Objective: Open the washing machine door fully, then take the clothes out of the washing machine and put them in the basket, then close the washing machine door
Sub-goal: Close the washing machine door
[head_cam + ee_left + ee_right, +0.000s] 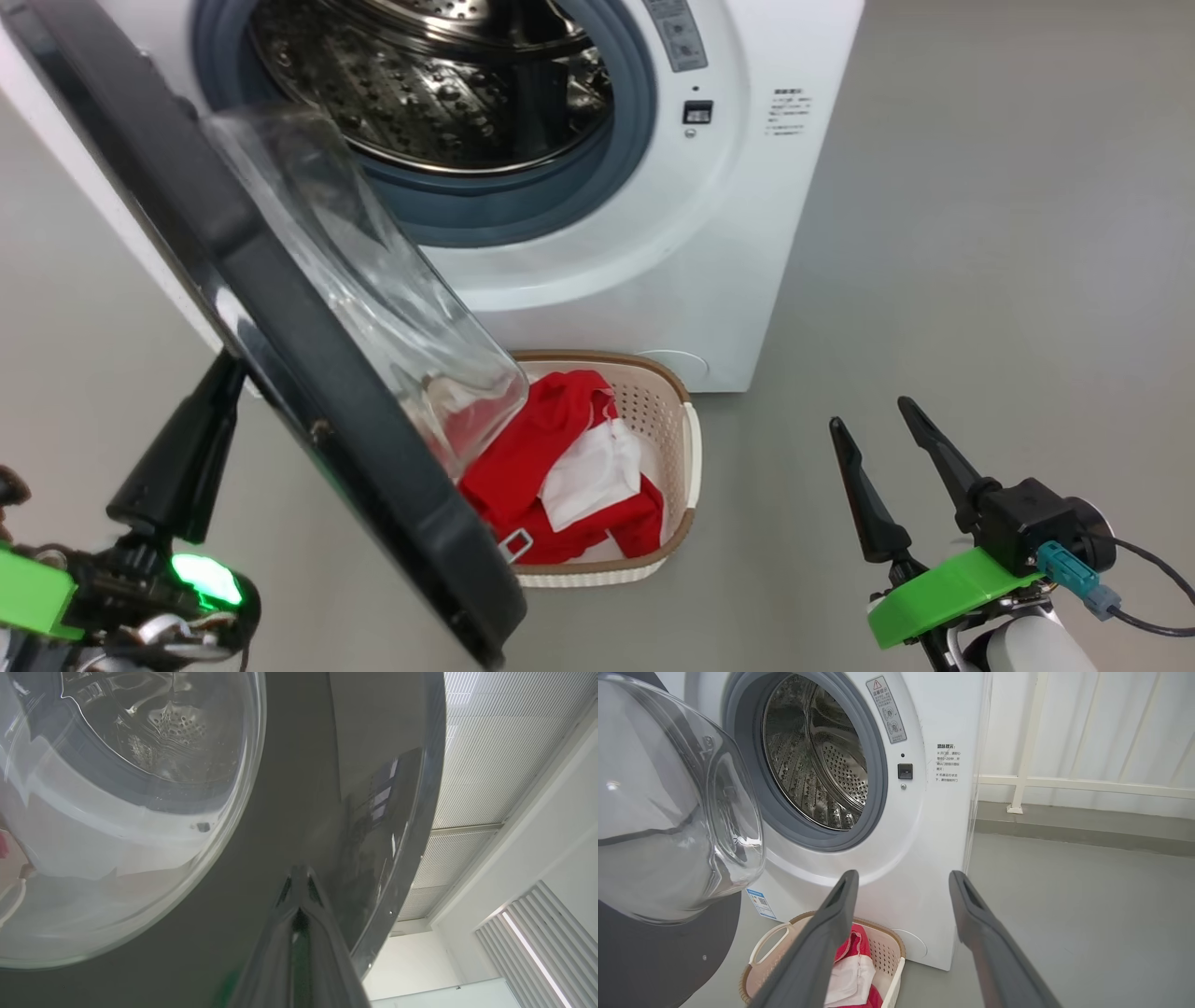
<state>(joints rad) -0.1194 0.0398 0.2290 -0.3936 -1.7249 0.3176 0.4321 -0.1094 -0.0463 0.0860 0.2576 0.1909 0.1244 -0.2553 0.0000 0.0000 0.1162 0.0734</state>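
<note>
So the door (pixel 280 308) is standing open, swung out at an angle, with its glass bowl (pixel 373 280) bulging toward the machine (pixel 653 280). You can look straight past the grey gasket (pixel 523 210) into the steel drum (pixel 439 84). The left gripper (pixel 299 877) has its jaws squeezed together with nothing between them, and the tips sit right against the door's glossy black outer face, close to its edge. In the left wrist view you can see them mirrored in it. In the head view that gripper comes up from the lower left and meets the door from the outside. The right gripper (pixel 868 413) hangs at the lower right over the grey floor (pixel 934 280), jaws wide apart, holding nothing, well clear of the door. The clothes (pixel 532 448), red with a white patch, are lying in the basket (pixel 686 448), which sits on the floor just in front of the machine's lower front. The door's bottom edge hangs over the basket's left side. There's a small blue label (pixel 761 903) on the machine's low corner, just above the basket in the right wrist view
</note>
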